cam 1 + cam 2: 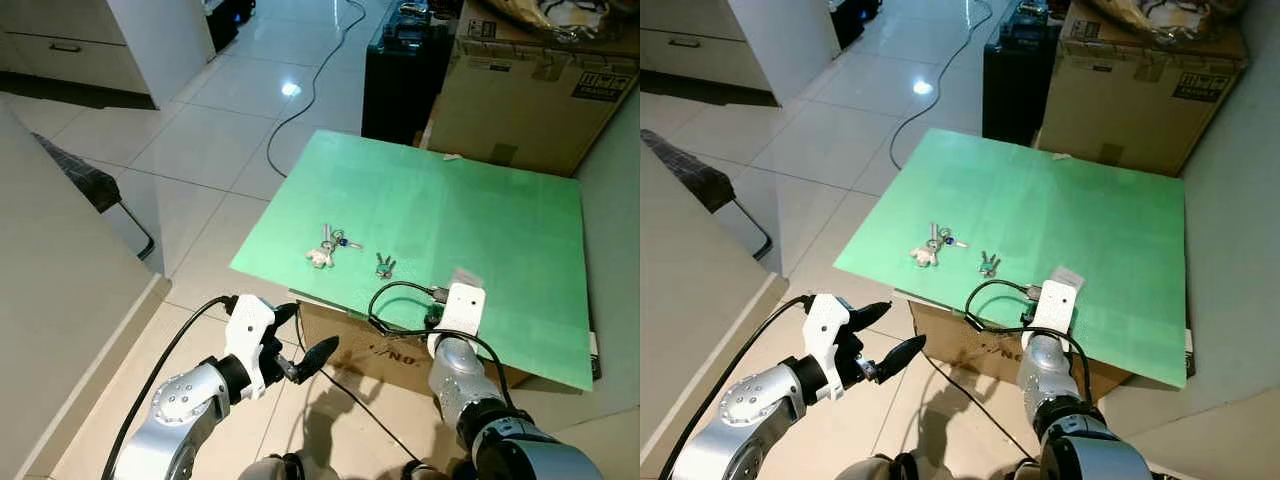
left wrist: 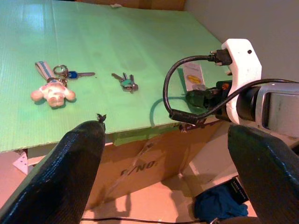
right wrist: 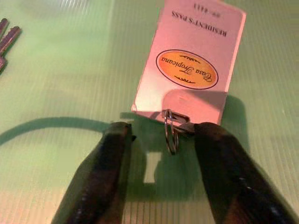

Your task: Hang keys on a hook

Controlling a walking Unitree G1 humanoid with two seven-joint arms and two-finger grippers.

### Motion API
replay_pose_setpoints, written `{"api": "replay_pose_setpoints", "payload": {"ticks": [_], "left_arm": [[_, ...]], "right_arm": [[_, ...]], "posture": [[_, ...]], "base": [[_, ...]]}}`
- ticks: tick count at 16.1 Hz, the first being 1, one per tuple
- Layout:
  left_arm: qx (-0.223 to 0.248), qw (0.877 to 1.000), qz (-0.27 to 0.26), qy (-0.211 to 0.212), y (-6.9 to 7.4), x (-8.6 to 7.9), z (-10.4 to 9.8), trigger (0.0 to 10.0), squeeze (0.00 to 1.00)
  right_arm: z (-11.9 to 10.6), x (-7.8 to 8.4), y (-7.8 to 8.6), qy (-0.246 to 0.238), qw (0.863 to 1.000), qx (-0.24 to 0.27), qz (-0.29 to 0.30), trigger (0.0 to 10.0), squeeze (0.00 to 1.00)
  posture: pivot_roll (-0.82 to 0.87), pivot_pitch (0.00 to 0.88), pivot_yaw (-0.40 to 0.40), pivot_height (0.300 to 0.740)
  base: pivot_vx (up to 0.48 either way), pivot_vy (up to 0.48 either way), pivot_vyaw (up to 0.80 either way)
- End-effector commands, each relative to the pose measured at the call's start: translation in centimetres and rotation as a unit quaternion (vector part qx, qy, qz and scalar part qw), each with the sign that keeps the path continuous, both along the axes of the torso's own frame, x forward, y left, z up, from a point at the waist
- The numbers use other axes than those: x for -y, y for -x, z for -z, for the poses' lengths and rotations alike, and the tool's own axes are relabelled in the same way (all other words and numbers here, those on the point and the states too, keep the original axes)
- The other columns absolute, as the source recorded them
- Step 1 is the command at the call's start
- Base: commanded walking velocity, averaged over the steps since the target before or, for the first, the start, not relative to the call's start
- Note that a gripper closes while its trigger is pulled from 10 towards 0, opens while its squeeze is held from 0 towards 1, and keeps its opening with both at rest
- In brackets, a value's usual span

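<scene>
A key bunch with a white bear charm and a blue key lies on the green board. A smaller bunch of keys lies just to its right. Near the board's front edge rests a white resident's pass card with a metal ring. My right gripper is open and low over the board, its fingers on either side of that ring; the ring sits close to one finger. My left gripper hangs open above and just in front of the board's front left corner, holding nothing.
The board rests on a cardboard box. Behind it stand a black case and a large carton. A cable runs across the tiled floor. A beige counter is at my left, a wall at my right.
</scene>
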State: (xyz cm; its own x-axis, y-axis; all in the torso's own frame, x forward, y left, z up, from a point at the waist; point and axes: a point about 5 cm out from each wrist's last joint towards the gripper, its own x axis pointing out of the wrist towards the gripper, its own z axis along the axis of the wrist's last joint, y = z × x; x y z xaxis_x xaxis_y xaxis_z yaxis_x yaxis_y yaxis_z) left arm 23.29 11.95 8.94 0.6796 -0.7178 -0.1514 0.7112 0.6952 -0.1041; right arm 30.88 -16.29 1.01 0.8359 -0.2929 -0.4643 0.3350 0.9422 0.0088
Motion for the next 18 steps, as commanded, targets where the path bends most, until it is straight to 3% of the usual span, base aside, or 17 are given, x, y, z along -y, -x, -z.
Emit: {"api": "replay_pose_setpoints", "payload": {"ticks": [1, 18], "left_arm": [[0.002, 1.000, 0.006, -0.001, 0.2, 0.0, 0.0, 10.0, 0.00], [0.002, 1.000, 0.014, 0.006, 0.1, 0.6, 0.1, 10.0, 0.00]], "right_arm": [[1.1, -0.3, 0.9, -0.011, 0.999, -0.030, 0.004, 0.0, 0.00], [0.2, 0.4, 0.1, 0.026, 0.999, -0.009, -0.034, 0.0, 0.00]], "posture": [[0.07, 0.164, 0.094, 0.740], [0.06, 0.174, 0.095, 0.740]], "base": [[0.000, 0.000, 0.00], [0.000, 0.000, 0.00]]}}
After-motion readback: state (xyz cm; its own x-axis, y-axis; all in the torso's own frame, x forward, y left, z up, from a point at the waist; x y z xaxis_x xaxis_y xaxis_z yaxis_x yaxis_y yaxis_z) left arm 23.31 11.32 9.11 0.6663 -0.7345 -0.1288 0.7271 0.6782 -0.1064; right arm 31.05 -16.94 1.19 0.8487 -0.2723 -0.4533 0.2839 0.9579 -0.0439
